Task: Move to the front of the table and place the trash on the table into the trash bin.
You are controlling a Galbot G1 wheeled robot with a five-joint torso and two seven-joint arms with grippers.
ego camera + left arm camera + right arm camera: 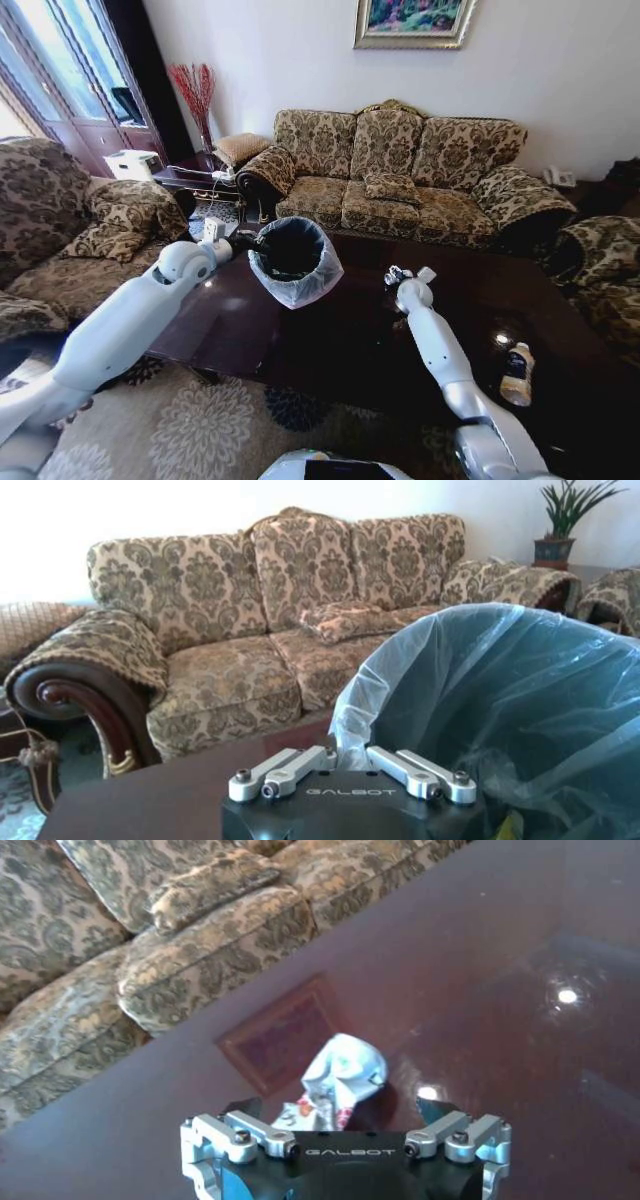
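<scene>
We find the left end effector [350, 769] clamped on the black bag-lined trash bin [293, 262], tilting it toward the right end effector [345, 1121], whose jaws stand apart around a crumpled pale blue-white wrapper with red bits mid-way along the glossy dark brown surface [330, 340], evidently to shorten the transfer.

Table [340, 340] glossy dark brown. Bin [292, 262] black, whitish see-through liner. Bottle [516, 374] beige and white, dark band. Crumpled wrapper [340, 1081] pale blue-white, red bits. Sofa [400, 165] tan with dark floral damask. Rug [200, 425] beige, dark flower motifs. Arms white.
</scene>
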